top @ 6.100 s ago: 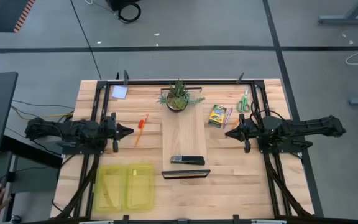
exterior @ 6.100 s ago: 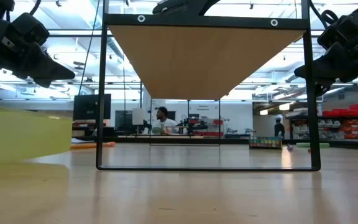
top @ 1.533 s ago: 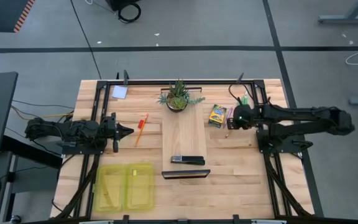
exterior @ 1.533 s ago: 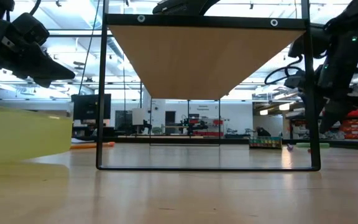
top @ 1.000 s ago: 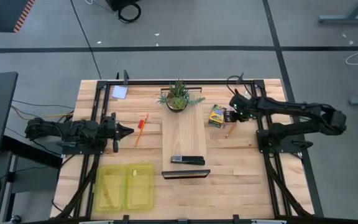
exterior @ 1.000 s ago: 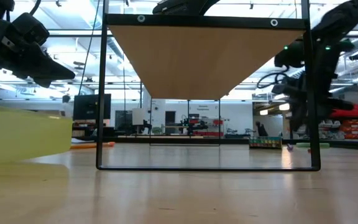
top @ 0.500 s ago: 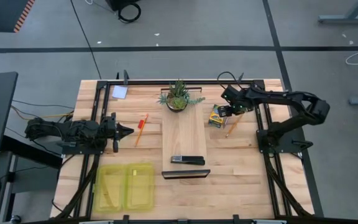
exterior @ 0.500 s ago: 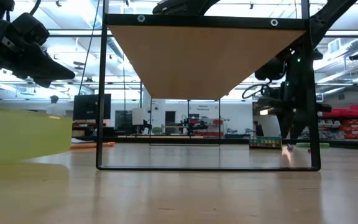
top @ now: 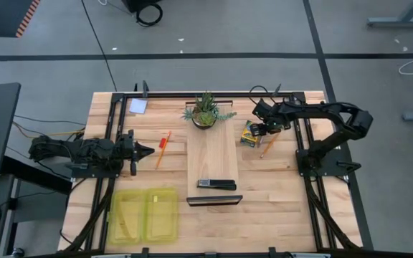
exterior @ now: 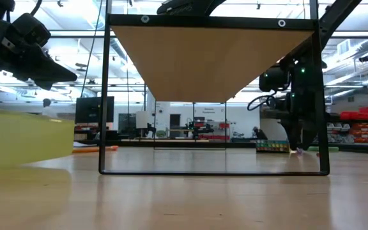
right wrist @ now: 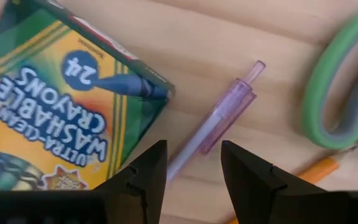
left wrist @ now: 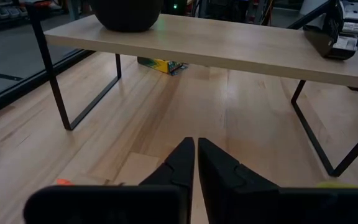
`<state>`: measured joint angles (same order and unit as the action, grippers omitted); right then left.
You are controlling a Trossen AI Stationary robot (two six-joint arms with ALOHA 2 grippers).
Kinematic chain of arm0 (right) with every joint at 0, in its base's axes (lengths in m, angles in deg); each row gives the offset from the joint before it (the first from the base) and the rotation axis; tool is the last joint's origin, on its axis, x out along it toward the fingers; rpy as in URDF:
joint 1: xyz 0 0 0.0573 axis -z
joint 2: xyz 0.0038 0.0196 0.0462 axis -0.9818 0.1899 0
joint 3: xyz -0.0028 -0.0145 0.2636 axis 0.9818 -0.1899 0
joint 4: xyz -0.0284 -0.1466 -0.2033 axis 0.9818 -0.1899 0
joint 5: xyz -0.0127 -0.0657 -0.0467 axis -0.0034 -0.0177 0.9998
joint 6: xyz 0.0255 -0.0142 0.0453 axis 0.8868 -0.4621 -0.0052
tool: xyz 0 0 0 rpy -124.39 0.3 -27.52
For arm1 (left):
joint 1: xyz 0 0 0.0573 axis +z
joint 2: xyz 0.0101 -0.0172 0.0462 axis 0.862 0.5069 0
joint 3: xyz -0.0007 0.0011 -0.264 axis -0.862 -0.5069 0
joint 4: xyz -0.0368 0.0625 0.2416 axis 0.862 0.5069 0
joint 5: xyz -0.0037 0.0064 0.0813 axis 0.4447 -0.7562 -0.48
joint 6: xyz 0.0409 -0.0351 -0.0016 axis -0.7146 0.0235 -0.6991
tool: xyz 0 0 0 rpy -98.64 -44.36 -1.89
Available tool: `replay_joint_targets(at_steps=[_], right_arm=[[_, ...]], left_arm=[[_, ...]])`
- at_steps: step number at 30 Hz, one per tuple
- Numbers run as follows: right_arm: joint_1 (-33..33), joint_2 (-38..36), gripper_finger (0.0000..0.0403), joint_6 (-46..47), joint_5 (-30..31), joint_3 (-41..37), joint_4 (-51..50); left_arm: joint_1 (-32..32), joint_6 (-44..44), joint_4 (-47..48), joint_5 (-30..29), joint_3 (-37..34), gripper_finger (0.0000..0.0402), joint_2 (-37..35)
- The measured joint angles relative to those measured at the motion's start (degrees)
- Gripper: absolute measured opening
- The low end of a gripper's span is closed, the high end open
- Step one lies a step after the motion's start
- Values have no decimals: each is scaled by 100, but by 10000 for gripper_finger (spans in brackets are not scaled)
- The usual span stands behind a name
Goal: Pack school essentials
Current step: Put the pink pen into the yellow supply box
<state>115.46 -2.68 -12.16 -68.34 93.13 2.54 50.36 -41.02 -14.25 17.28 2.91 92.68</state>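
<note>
High view: right gripper hangs over the crayon box, right of the shelf. Left gripper waits, fingers closed, empty.

Right wrist view: 2 fingers part-open astride the purple pen, lying diagonally, nothing held.

The yellow-green crayon box carries upside-down blue lettering reading "ULTRA-CLEAN WASHABLE CRAYONS" and the number "24" on a blue crayon drawing. Nothing else is legible.
</note>
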Motion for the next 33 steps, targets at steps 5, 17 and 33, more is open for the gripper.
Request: replay_joint_targets(at_steps=[5,17,33], right_arm=[[0,4,158,-295,7,0,-40],[243,4,140,-2328,-779,-4,-117],[-173,300,92,-2050,-281,-17,-110]], left_arm=[[0,-1,0,0,-1,36,2],[1,-1,0,0,1,27,2],[2,1,0,0,-1,26,1]])
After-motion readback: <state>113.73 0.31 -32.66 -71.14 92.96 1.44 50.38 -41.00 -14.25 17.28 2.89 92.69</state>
